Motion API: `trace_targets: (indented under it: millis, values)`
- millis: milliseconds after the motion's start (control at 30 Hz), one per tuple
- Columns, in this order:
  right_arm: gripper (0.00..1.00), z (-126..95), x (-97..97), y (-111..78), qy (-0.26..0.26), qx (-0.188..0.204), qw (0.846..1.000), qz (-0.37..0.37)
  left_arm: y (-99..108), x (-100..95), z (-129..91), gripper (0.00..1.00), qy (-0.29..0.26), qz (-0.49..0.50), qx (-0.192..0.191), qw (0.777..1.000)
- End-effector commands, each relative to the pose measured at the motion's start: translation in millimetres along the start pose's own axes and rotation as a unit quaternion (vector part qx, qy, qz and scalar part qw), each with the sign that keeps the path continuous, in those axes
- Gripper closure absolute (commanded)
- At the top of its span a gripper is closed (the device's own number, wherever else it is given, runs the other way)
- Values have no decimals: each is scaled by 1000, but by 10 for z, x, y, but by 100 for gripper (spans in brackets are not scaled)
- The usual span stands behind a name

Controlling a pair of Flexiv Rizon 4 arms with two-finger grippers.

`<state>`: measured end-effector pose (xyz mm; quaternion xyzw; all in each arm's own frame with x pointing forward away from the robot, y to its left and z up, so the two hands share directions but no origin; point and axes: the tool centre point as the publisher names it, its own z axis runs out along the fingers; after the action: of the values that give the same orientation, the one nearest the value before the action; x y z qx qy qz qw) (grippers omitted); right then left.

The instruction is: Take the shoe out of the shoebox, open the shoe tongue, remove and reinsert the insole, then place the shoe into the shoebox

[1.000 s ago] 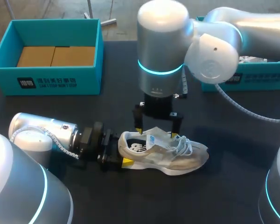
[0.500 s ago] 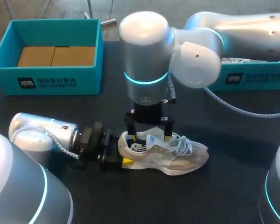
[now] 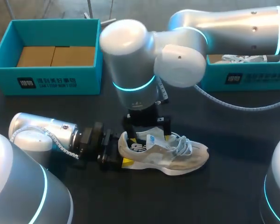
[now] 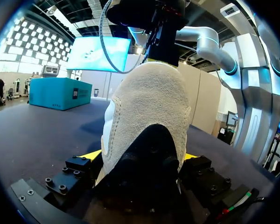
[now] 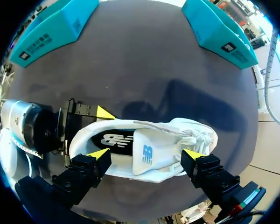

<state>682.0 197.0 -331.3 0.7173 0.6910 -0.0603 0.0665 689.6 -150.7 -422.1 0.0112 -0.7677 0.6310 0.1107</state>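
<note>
Two-fingered left gripper (image 4: 140,156) tight around shoe (image 4: 149,102) heel

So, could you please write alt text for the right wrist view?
A white shoe lies on the dark table, under the open right gripper. The left gripper holds its heel; two teal boxes stand beyond.

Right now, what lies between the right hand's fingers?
The shoe, its tongue midway, beneath the open right hand. The right wrist view shows it.
</note>
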Motion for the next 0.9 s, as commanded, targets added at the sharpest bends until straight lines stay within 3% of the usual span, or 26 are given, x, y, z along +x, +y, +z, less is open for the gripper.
trace_targets:
  millis: [33, 533, 900]
  values:
    - [0, 26, 17, -40, -68, -21, 981, 180, 40, -19, -12, 100, -1, 0, 0, 1000]
    - [0, 190, -136, -27, -63, -18, 977, 202, 40, -19, -12, 100, -1, 0, 0, 1000]
    - [0, 190, -284, -47, -48, -25, 973, 224, 40, -19, -12, 100, -1, 0, 0, 1000]
